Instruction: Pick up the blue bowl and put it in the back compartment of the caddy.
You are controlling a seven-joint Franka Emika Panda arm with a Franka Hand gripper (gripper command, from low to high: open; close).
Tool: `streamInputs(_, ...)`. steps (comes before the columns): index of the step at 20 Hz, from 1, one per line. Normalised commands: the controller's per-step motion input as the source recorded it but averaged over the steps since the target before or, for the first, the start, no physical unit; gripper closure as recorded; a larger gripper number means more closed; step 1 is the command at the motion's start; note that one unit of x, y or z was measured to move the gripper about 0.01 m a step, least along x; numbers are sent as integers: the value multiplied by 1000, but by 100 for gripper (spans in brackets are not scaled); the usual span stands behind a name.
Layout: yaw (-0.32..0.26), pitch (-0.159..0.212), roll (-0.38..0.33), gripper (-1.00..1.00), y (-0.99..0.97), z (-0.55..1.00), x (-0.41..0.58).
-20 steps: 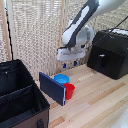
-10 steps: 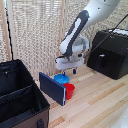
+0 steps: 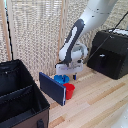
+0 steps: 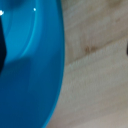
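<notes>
The blue bowl (image 3: 60, 79) sits on the wooden table, behind the red cup (image 3: 69, 90) and beside an upright dark-blue panel (image 3: 52, 88). My gripper (image 3: 66, 75) is down at the bowl's rim. In the wrist view the blue bowl (image 4: 30, 65) fills one side of the picture, very close. One dark finger (image 4: 1, 45) shows over the bowl's inside, and a sliver of the other shows at the opposite edge over bare wood, so the jaws stand wide apart across the rim. The black caddy (image 3: 31, 95) stands at the exterior view's left, its back compartment (image 3: 12, 80) open on top.
A black hard box (image 3: 111, 52) stands at the exterior view's right on the table. A slatted pale screen (image 3: 35, 35) runs behind everything. The red cup and dark-blue panel stand tight against the bowl.
The arm has come down over the last second, bringing the gripper from above the bowl to its rim. Bowl, cup and panel have not moved.
</notes>
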Motion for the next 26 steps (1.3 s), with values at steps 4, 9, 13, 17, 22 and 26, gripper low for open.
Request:
streamInputs(4,0,0,0,100,0,-172,112)
streamInputs(9,-16,6,10,100,33,98,150)
streamInputs(13,-27,10,35,100,4,785,141)
streamInputs(17,0,33,7,100,0,1000,209)
streamInputs(22,0,56,27,100,62,995,194)
streamInputs(26,0,91,77,100,215,879,149)
